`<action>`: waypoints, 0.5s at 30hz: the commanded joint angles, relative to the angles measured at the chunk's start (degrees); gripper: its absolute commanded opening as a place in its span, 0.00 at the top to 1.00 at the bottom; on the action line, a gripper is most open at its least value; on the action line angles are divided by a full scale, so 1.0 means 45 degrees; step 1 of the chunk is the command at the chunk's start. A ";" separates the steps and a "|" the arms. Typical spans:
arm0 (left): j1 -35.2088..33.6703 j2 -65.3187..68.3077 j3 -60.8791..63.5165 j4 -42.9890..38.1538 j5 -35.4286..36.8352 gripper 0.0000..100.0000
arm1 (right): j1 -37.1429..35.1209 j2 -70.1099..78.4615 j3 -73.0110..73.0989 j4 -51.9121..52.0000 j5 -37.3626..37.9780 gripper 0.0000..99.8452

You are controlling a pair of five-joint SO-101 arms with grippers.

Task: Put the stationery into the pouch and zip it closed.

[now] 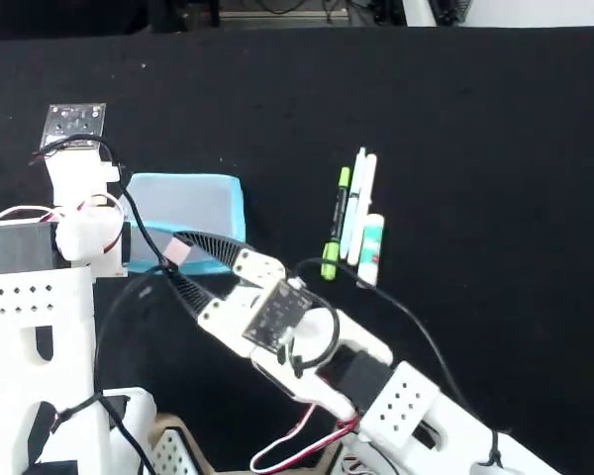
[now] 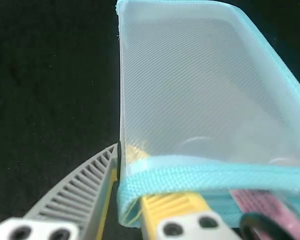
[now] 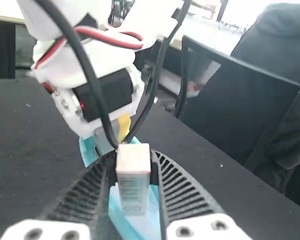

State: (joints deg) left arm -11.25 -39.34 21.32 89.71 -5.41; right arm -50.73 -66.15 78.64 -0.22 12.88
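A translucent light-blue pouch [image 1: 183,203] is held up off the table left of centre, also close up in the left wrist view [image 2: 200,85]. My left gripper [image 2: 124,152] is shut on the edge of its open mouth, the yellow finger [image 2: 167,205] inside and the grey ribbed finger [image 2: 80,195] outside. My right gripper [image 1: 173,254] is shut on a small pinkish eraser [image 1: 178,253], upright between the black ribbed fingers [image 3: 182,192] just above the pouch's mouth [image 3: 135,225]. To the right lie a green highlighter [image 1: 336,223], a blue pen [image 1: 353,203], a white pen [image 1: 364,198] and a glue stick [image 1: 371,247].
A black cloth [image 1: 475,119] covers the table, with open room at the back and right. The left arm's white base [image 1: 40,327] stands at the near left, a metal plate [image 1: 74,121] behind it. A black chair [image 3: 230,105] stands beyond the table.
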 commanded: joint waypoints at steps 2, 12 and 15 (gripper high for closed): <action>-0.0049 -0.0098 -0.0010 -0.0020 0.0117 0.97 | -0.0117 0.0049 0.0576 -0.0821 0.0352 0.99; -0.0049 -0.0078 -0.0186 0.0020 0.0117 0.97 | -0.0156 0.0049 -0.3077 0.5568 0.0762 0.97; -0.0049 -0.0078 -0.0186 0.0020 0.0117 0.97 | -0.0156 0.0029 -0.4308 0.7346 -0.0137 0.88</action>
State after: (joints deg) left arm -11.16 -39.34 21.32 89.89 -5.41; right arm -50.64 -66.15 66.42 25.45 15.43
